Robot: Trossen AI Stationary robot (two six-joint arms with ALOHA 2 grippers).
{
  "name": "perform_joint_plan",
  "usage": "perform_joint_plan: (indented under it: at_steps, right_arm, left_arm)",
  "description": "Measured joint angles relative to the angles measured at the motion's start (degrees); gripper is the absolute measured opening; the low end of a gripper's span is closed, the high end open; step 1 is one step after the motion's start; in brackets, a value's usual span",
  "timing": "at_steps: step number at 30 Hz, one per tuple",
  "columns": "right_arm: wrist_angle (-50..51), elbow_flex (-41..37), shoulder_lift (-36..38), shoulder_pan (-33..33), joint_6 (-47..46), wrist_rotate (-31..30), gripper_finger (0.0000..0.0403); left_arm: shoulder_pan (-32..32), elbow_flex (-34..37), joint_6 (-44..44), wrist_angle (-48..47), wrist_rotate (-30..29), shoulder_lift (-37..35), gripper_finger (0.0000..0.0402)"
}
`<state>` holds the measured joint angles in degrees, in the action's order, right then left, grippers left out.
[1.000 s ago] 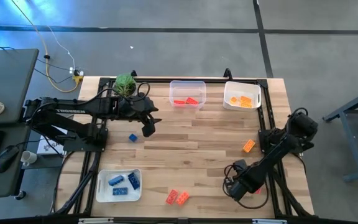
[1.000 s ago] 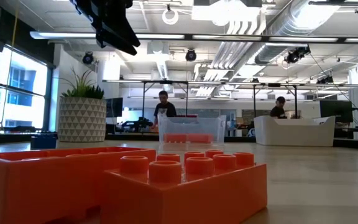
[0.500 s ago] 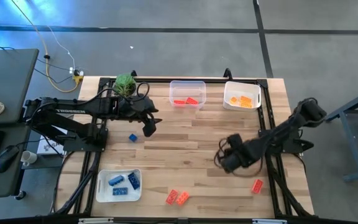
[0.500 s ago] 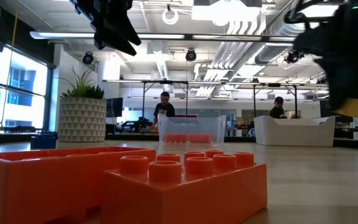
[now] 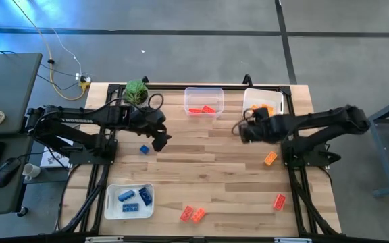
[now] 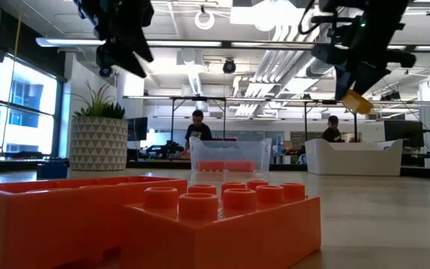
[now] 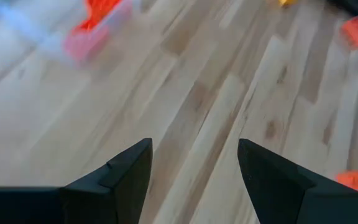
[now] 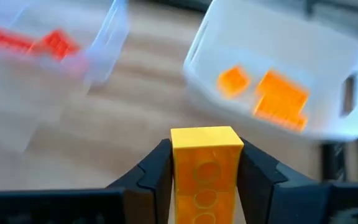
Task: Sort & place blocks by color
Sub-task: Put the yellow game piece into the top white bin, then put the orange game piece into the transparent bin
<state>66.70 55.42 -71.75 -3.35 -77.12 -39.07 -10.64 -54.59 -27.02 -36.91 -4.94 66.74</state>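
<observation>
My right gripper (image 5: 243, 129) hangs high over the table beside the white tray (image 5: 280, 102), shut on a yellow-orange block (image 8: 205, 167). The same block shows in the low view (image 6: 355, 101). My left gripper (image 5: 160, 141) is open and empty (image 7: 194, 149), up in the air near a blue block (image 5: 144, 149) that lies flat on the table. An orange block (image 5: 270, 158), a red block (image 5: 279, 200) and two red blocks (image 5: 192, 214) also lie on the wood. My right gripper pinches the yellow-orange block between its two fingers (image 8: 157, 171), one on each long side. The block's studded face is toward the wrist camera, and its free end (image 8: 205, 138) sticks out past the fingertips. The block is lifted clear of the table.
The white tray holds orange blocks (image 8: 278, 93). The clear tray (image 5: 203, 92) holds red blocks (image 5: 203, 109). A white tray (image 5: 110, 202) near the left corner holds blue blocks. A green potted plant (image 5: 136, 90) stands at the far edge. Bare wood lies in the table's middle.
My right gripper has swung from the table's near right part up and toward the far edge, ending beside the white tray with the yellow-orange block in its fingers. A red block now shows on the wood where the arm was.
</observation>
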Motion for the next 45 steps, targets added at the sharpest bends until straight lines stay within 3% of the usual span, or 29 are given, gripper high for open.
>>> perform_joint_plan:
  at_steps: [5, 11, 17, 22, 27, 37, 45]
  right_arm:
    - [-3.3, 0.0, 0.3, 9.2, 9.9, -4.7, 0.0116]
    - [-13.3, 0.0, 0.1, 19.2, 25.1, -5.7, 0.0116]
    - [-16.6, 0.0, 0.1, 27.2, 32.4, -2.1, 0.0116]
    - [-16.1, 0.0, -0.5, 31.9, 35.7, 0.5, 0.0119]
    - [-16.2, 0.0, -2.2, 34.7, 38.7, 3.4, 0.0142]
    - [-16.3, 0.0, -4.9, 35.6, 41.2, 5.4, 0.0232]
    - [-21.0, 0.0, -4.7, 34.9, 41.5, 14.0, 0.0243]
  left_arm:
    - [1.7, 0.0, -2.9, -5.3, -0.6, 0.0, 0.0225]
    - [4.4, 0.0, -4.4, -5.8, -0.8, 0.0, 0.0225]
    - [6.8, 0.0, -5.1, -5.8, -0.8, 0.0, 0.0225]
    - [8.6, 0.0, -11.7, -5.7, -0.8, 0.0, 0.0225]
    - [10.5, 0.0, -19.0, -5.6, -0.8, 0.0, 0.0225]
    - [14.6, 0.0, -21.9, -5.7, -3.6, 0.0, 0.0225]
    - [18.1, 0.0, -26.5, -11.6, -8.0, 0.0, 0.0225]
